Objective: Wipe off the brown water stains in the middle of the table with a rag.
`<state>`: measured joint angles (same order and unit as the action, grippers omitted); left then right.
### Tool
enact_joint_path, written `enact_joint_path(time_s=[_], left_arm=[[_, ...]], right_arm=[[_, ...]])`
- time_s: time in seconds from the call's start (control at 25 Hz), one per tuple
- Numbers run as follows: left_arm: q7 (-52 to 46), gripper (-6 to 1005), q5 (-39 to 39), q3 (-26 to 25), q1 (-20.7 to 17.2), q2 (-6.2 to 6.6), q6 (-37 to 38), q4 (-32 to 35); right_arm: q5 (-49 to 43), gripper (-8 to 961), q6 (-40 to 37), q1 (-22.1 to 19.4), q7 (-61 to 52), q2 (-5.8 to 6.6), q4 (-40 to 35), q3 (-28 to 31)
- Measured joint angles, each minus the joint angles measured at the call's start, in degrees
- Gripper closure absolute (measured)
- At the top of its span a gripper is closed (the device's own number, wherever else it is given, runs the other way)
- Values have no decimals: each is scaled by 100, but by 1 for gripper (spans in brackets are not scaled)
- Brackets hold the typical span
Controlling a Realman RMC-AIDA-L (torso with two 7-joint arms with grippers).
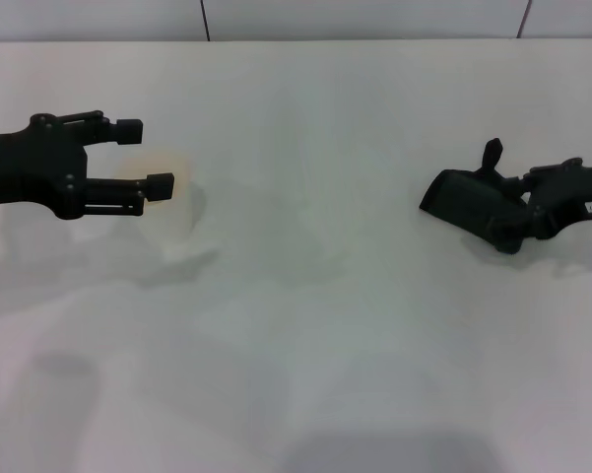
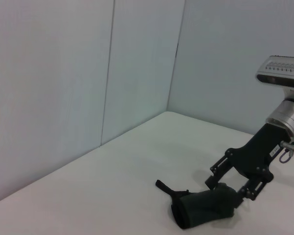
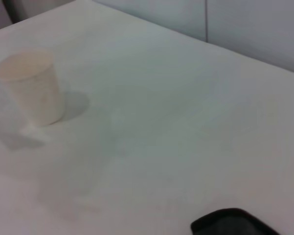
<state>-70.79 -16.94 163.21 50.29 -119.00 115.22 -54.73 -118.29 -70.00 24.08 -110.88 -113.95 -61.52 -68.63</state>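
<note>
Now right tool (image 1: 517,212) opening around dark rag (image 1: 468,202) over table (image 1: 305,325); left tool (image 1: 146,156) spread wide, empty.

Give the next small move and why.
Probably keep opening the right gripper to let go of the rag: the rag is being released and sits to the right, and no brown puddle shows in the middle of the table. The left gripper hangs open by the cup.

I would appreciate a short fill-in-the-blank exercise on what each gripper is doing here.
1. The right gripper is opening around a dark ____.
2. The left gripper has its fingers ____.
3. The white cup stands ____ on the table.
4. Its inside shows a faint ____ tint.

Missing words: rag; open; upright; orange
</note>
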Motion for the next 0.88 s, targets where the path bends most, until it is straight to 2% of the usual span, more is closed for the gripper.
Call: enact_joint_path(time_s=[0.32,0.44,0.56,0.88], left_arm=[[3,107,93,0,-2,0,25,22],[4,107,138,0,-14,0,41,31],[4,107,143,0,-39,0,66,24],[4,107,147,0,-56,0,89,42]], right_arm=[[1,230,-809,105,450,38,-27,126],[8,231,-1002,109,590,-12,-103,292],[27,233,-1047,106,688,-72,-220,379],[95,236,-1031,147,699,-79,-281,538]])
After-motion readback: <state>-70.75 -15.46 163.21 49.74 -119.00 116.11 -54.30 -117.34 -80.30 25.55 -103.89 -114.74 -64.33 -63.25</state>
